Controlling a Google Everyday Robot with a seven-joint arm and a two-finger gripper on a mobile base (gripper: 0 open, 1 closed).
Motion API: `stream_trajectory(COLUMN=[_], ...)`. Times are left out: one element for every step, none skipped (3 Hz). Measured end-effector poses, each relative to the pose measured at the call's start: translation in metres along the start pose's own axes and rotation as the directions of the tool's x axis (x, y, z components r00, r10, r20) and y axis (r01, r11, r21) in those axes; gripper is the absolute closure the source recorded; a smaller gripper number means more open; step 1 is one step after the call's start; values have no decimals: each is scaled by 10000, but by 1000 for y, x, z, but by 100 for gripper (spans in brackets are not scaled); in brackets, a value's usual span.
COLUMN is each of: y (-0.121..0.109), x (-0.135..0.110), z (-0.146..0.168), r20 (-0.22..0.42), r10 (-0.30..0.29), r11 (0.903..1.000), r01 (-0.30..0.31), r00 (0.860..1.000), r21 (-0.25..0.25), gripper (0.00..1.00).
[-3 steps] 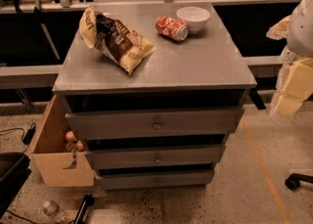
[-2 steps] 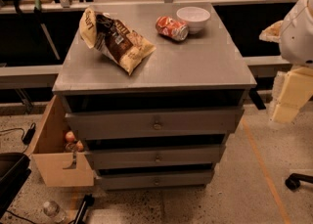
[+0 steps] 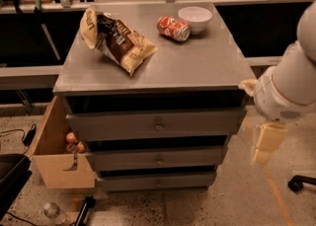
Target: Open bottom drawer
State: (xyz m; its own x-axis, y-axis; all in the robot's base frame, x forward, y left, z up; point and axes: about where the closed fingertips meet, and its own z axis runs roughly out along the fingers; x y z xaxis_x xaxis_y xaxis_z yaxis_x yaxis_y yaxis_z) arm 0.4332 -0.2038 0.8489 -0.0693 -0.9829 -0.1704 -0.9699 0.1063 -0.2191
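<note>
Lowest of three in the stack: the bottom drawer [image 3: 123, 182], grey and metal-looking, with the shortest, narrowest front and a small round knob [image 3: 158, 182] at centre. Sits just above the speckled floor [image 3: 217, 205], front set back under the middle drawer [image 3: 123, 160], with a dark slot between the two. Shows no tray or inside at all, only the front panel.

Above, the middle drawer and then the wider top drawer [image 3: 113, 125], each with its own centre knob, under the grey top of the desk [image 3: 197, 67]. On that top, a crumpled chip bag [image 3: 116, 40] at the left, a red can [image 3: 173, 27] on its side, and a white bowl [image 3: 195, 18] just beside the can.

Against the desk's left side, a tan cardboard box [image 3: 54, 163], partly hidden behind the desk; small round things inside, too dim to name. Near it on the floor, a clear bottle [image 3: 52, 211], cut off by the lower edge.

To the right, well apart from the drawer, the white arm [image 3: 286, 92], cut off by the frame's edge, with the cream pincer [image 3: 265, 145] hanging below it, blurred. It is released, not clenched.
</note>
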Motion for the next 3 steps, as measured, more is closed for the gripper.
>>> stream_trajectory(y=[11, 18, 7], x=[12, 15, 13], z=[67, 114, 113], r20=[589, 1124, 1213], r10=[47, 267, 255], r11=[9999, 9990, 9963], r01=[-41, -305, -351], r00=[9983, 9933, 9923], r21=[-97, 322, 784], gripper=[0, 0, 0])
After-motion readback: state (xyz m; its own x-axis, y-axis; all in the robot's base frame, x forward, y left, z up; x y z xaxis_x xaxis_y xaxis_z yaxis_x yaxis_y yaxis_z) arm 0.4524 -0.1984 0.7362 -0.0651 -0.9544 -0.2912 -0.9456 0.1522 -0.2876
